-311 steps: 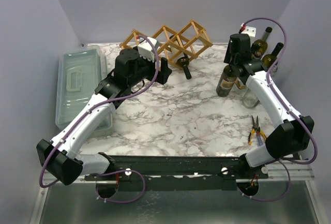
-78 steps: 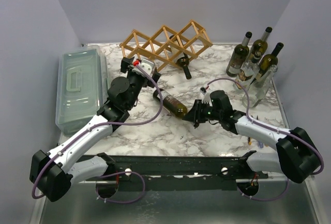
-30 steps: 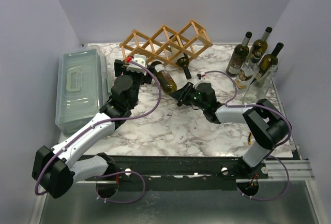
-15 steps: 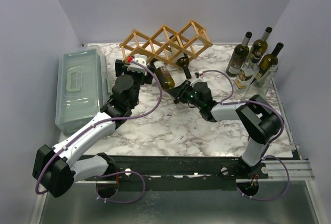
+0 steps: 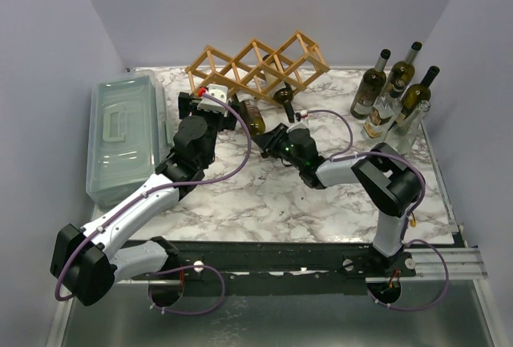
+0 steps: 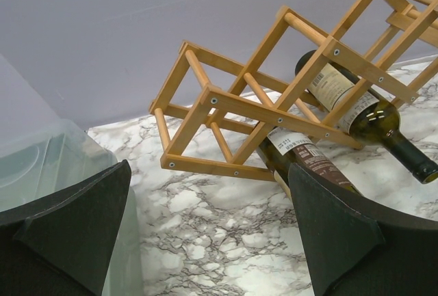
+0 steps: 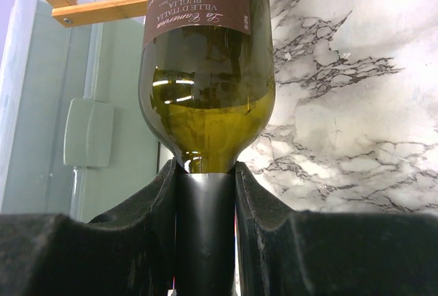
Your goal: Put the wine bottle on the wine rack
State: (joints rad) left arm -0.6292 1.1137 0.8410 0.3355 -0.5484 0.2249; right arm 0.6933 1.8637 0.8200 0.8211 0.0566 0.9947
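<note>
**A:** How did the counter (image 5: 264,203) look at that moment?

**B:** The wine rack (image 5: 256,65) stood along its far edge. One dark bottle (image 5: 284,100) already lay in a cell, with its neck pointing toward the arms. A cluster of spare bottles (image 5: 393,90) stood upright in the far right corner.

**A:** And the wine bottle itself?

**B:** The wine bottle (image 7: 205,84) was tilted base-first into a lower cell, just left of the racked one. Its labelled body had passed between the sticks, but the shoulder and neck stuck out over the counter.

**A:** What held it?

**B:** The right pincer (image 7: 205,186) was clenched on the neck, one finger on each side. The left pincer (image 6: 209,200) hung released just in front of the rack, jaws wide, touching nothing.

**A:** So how much was left?

**B:** I judged it nearly done. The bottle needed sliding a little deeper until the sticks carried it, then the neck let go. I couldn't tell whether it already bore on the rack.
</note>
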